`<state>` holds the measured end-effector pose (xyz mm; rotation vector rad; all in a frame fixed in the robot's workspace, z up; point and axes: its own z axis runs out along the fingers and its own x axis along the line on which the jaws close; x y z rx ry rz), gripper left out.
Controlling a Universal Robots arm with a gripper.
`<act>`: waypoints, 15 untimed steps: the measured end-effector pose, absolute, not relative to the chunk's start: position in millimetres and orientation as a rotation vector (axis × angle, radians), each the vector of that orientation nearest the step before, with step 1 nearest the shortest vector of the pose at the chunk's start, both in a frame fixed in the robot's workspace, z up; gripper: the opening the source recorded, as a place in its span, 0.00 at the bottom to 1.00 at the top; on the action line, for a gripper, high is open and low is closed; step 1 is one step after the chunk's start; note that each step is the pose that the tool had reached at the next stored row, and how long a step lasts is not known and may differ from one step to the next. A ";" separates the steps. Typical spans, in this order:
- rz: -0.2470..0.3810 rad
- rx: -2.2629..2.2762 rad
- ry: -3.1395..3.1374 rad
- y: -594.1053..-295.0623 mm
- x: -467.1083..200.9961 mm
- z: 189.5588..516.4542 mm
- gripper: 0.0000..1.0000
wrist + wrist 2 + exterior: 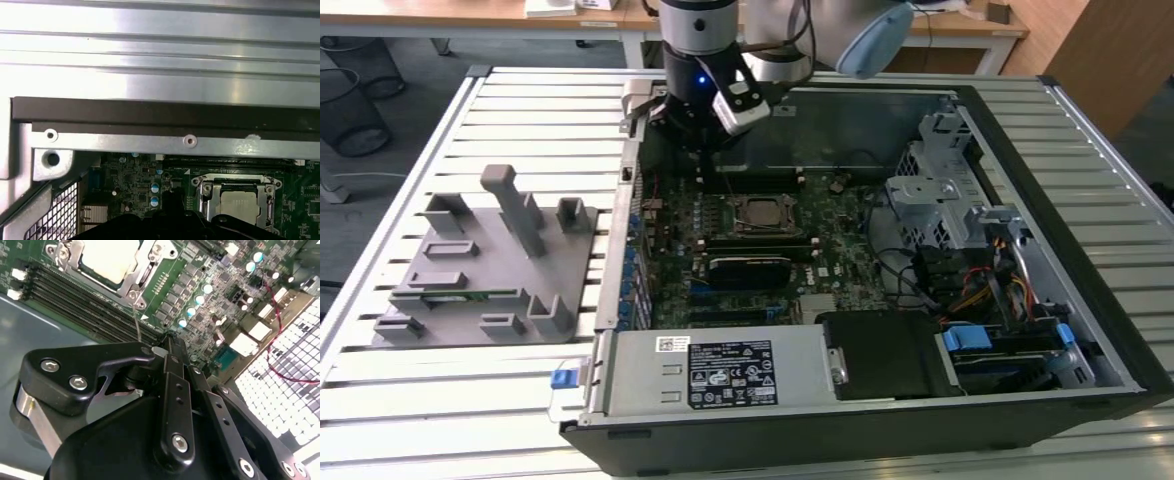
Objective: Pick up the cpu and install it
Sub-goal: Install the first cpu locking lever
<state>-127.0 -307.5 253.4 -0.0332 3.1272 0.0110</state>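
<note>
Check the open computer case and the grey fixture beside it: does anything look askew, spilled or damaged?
Nothing stands out. The cpu lies flat and square inside its socket frame, the gripper hangs over the motherboard beside it, and the grey fixture sits level on the slatted table.

The arm [700, 30] comes down from above at the far end of the computer case [1083, 230], toward the exterior view's left. Its wrist [704, 85] stands almost upright over the case, and a small blue light [703, 80] glows on it. The black gripper [700, 170] points straight down and hangs inside the case, close to the far wall. In both wrist views its dark links [172, 390] [172, 215] reach down into the case.
</note>
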 end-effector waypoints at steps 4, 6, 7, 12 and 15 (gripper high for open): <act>0.011 -0.010 3.127 -307.4 -122.8 253.4 0.11; 0.011 -0.006 3.127 -307.0 -118.1 253.3 0.11; 0.011 -0.006 3.127 -306.9 -114.6 253.4 0.11; 0.011 -0.006 3.129 -306.2 -94.0 253.3 0.11; 0.011 -0.006 3.130 -305.5 -81.4 253.3 0.11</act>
